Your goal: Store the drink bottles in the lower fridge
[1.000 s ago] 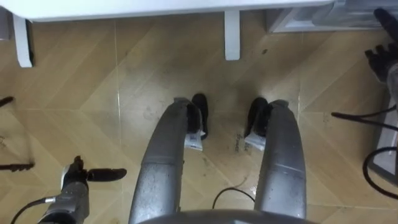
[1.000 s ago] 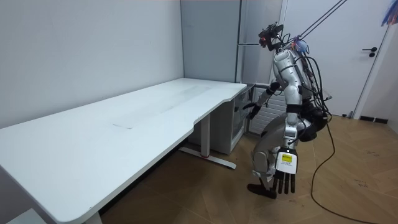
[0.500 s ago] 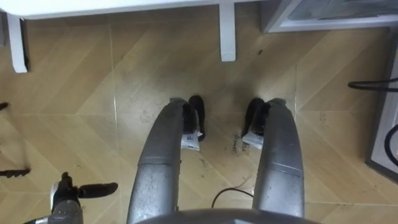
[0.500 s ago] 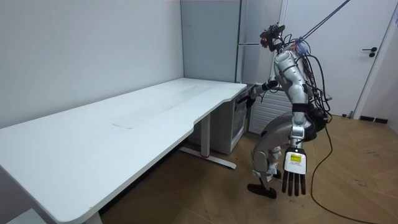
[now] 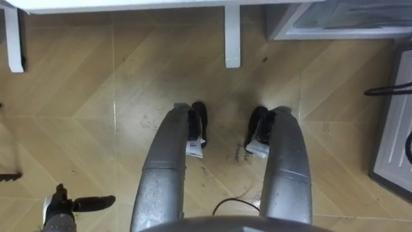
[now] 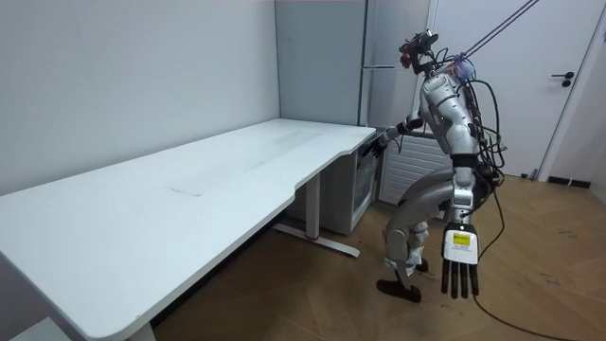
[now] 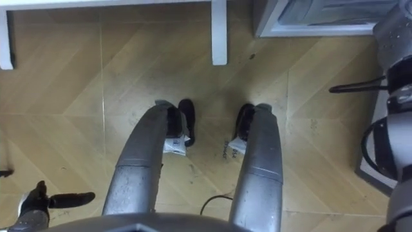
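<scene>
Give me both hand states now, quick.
Left hand: open, hanging down, holding nothing.
Right hand: stretched out forward, cannot be told.

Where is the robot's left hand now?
The left hand hangs open at the robot's side, low on the room view's right, above the wooden floor.

Entry: plain office-type room, logged as I see it through the rig
- Long white desk [image 6: 189, 180] with a curved edge, on white legs [image 5: 232, 35], at my 12 o'clock
- Low glass-fronted fridge [image 5: 335, 19] at my 1 o'clock, beside the desk's end
- Tall grey cabinet [image 6: 383, 57] behind that, against the far wall
- White door [image 6: 559, 95] with a dark lever handle, at 2 o'clock in the room view
- Herringbone wood floor [image 5: 77, 84] underfoot
- Plain pale walls [image 6: 123, 76]
</scene>
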You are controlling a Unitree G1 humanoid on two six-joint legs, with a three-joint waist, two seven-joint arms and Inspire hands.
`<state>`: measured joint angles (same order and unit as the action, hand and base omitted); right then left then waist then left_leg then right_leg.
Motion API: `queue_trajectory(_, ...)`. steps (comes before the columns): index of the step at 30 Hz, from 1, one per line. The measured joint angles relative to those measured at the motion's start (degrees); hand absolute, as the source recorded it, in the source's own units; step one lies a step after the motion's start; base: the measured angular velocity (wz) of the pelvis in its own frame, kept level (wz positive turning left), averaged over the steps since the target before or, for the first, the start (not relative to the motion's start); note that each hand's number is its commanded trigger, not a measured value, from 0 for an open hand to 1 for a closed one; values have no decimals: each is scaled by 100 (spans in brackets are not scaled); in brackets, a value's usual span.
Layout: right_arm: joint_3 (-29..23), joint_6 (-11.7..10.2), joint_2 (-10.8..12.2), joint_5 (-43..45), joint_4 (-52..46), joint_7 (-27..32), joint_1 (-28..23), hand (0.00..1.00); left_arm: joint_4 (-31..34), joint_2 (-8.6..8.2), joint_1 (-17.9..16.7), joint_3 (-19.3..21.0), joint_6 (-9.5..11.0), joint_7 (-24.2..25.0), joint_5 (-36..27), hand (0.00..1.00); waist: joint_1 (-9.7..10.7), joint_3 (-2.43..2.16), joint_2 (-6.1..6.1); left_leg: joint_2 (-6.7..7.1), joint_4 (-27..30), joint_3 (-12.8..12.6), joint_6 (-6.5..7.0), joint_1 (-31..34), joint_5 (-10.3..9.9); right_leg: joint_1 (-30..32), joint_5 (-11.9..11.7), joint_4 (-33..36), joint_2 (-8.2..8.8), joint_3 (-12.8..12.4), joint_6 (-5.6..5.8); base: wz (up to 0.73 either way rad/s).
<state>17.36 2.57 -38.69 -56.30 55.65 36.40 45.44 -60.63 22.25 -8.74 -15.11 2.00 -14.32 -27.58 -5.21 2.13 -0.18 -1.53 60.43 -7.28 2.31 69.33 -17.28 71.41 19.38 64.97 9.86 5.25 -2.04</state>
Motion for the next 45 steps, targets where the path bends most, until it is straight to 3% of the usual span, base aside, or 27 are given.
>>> queue_trajectory(4, 170, -15, -6, -243, 476, -536, -113, 0, 241, 199, -127, -86, -120, 237, -43, 0, -170, 3, 4, -82, -25, 88, -91, -272, -78, -363, 33, -126, -53, 169, -59, -4)
queue_trajectory(7, 161, -144, -28, -422, 971, -1163, -344, 0, 328, 361, -149, -81, -168, 471, -104, 0, -297, 7, 1, -106, -175, 175, -134, -566, -81, -710, 70, -309, -120, 246, -72, 4)
queue_trajectory(9, 147, -186, -70, -373, 1132, -1598, -606, 0, 313, 367, -174, -70, -214, 595, -88, 0, -328, 11, 24, -96, -272, 215, -160, -770, -98, -941, 84, -417, -126, 294, -68, 2)
queue_trajectory(14, 141, -192, -86, -330, 1170, -2714, -1808, 0, 326, 361, -240, -94, -287, 911, -101, 0, -434, 40, 123, -91, -596, 402, -227, -1302, -131, -1629, 82, -872, -207, 492, -77, 5)
queue_trajectory(19, -135, -193, 82, -226, 1170, -3233, -2751, 0, 294, 344, -249, -69, -277, 1000, -110, 0, -439, 26, 161, -78, -1039, 455, -213, -1919, -104, -2309, 45, -1371, -219, 630, -83, 4)
queue_trajectory(21, -368, -221, 225, -174, 1154, -3302, -2987, 0, 260, 291, -236, -7, -246, 993, -78, 0, -380, 21, 165, -69, -1161, 450, -212, -2129, -117, -2519, 50, -1492, -220, 643, -71, 0)
queue_trajectory(24, -538, -288, 572, -7, 1085, -3383, -3370, 0, 114, 53, -224, 251, -186, 961, 71, 0, -324, 1, 188, -87, -1497, 439, -219, -2623, -122, -3024, 12, -1881, -304, 643, -13, -3)
queue_trajectory(28, -955, -284, 919, 705, 483, -3436, -3903, 0, -139, -217, -223, 533, -161, 953, 102, 0, -138, -81, 151, -73, -2060, 317, -208, -3413, -108, -3752, -44, -2420, -311, 623, 53, -9)
queue_trajectory(32, -1426, -313, 1169, 1265, -306, -3447, -4471, 0, -323, -381, -260, 1071, -143, 795, 242, 0, 69, -160, -25, -16, -2795, 256, -207, -4474, -38, -4771, -120, -3133, -368, 606, 158, -3)
queue_trajectory(35, -1608, -314, 1191, 1476, -704, -3332, -4731, 0, -358, -410, -306, 1098, -47, 697, 299, 0, 184, -216, -211, 46, -3306, 250, -201, -5226, 39, -5497, -185, -3638, -392, 601, 244, 0)
queue_trajectory(36, -1666, -313, 1191, 1576, -767, -3325, -4751, 0, -359, -420, -322, 1132, -39, 694, 318, 0, 209, -215, -251, 50, -3397, 241, -198, -5373, 56, -5647, -203, -3737, -399, 603, 256, -4)
queue_trajectory(38, -1989, -110, 1277, 2228, -1056, -3259, -5099, 0, -338, -565, -400, 1453, -10, 654, 579, 0, 351, -208, -343, 61, -3763, 201, -182, -5878, 92, -6135, -274, -4130, -434, 602, 318, -3)
queue_trajectory(42, -2377, 12, 1308, 2866, -1696, -3032, -5426, 0, -311, -694, -609, 1771, -75, 615, 725, 0, 497, -199, -376, 73, -4090, 106, -163, -6281, 109, -6427, -362, -4342, -451, 500, 365, -26)
queue_trajectory(44, -2407, 12, 1307, 3026, -1836, -2843, -5513, 0, -193, -696, -736, 1894, -66, 604, 745, 0, 639, -138, -482, 98, -4232, 71, -162, -6482, 112, -6566, -371, -4394, -465, 451, 380, -12)
queue_trajectory(45, -2453, 20, 1307, 3038, -1836, -2833, -5520, 0, -194, -712, -748, 1951, -68, 608, 759, 0, 664, -142, -485, 100, -4278, 71, -160, -6530, 116, -6629, -380, -4456, -479, 434, 394, -8)
